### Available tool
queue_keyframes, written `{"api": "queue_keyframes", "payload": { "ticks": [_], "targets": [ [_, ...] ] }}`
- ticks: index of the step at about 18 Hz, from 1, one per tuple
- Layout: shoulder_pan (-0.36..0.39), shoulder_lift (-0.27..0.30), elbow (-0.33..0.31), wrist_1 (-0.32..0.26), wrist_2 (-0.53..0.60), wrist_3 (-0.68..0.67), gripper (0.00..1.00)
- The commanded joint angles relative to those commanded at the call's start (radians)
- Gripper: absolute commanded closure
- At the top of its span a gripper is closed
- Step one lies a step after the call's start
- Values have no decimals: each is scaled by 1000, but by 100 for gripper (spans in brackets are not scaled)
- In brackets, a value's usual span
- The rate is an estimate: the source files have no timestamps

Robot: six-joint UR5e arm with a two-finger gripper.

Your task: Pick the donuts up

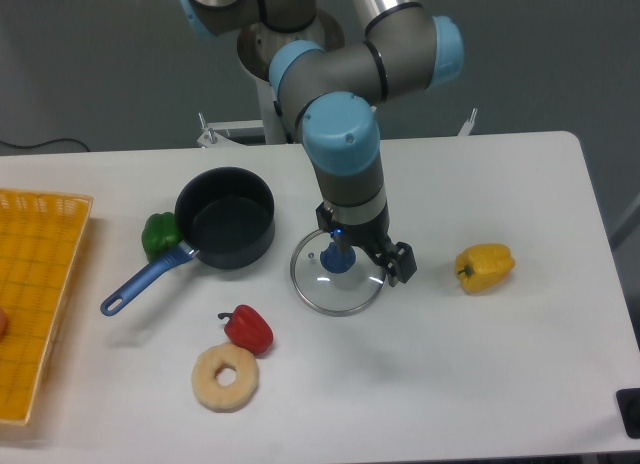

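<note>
One donut [225, 377] is shown flat on the table [520, 364], well apart from the gripper [362, 256], toward the camera and image-left, touching the red pepper [249, 328]; the gripper is held over the glass lid [337, 273], empty, its opening indiscernible

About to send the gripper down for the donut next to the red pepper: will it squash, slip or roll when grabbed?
The donut lies flat on the table, so it probably won't roll. Its pale, matte surface suggests decent grip, and it may give a little. The red pepper touches its rim and could be nudged. The gripper is over the glass lid.
</note>
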Motion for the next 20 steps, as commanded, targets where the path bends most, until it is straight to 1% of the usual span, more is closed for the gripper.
{"api": "queue_keyframes", "payload": {
  "ticks": [5, 7, 8, 11, 14, 16, 18, 20],
  "targets": [
    [8, 8, -5, 2, -19, -6, 0],
    [6, 8, -8, 3, -29, -27, 0],
    [3, 8, -9, 12, -32, -46, 0],
    [2, 8, -38, 80, -32, -122, 0],
    [2, 6, -46, 86, -31, -143, 0],
    [2, 8, -48, 87, -43, -193, 0],
    [3, 5, -51, 89, -101, -274, 0],
    [2, 3, -51, 109, -129, -319, 0]
  ]
}}
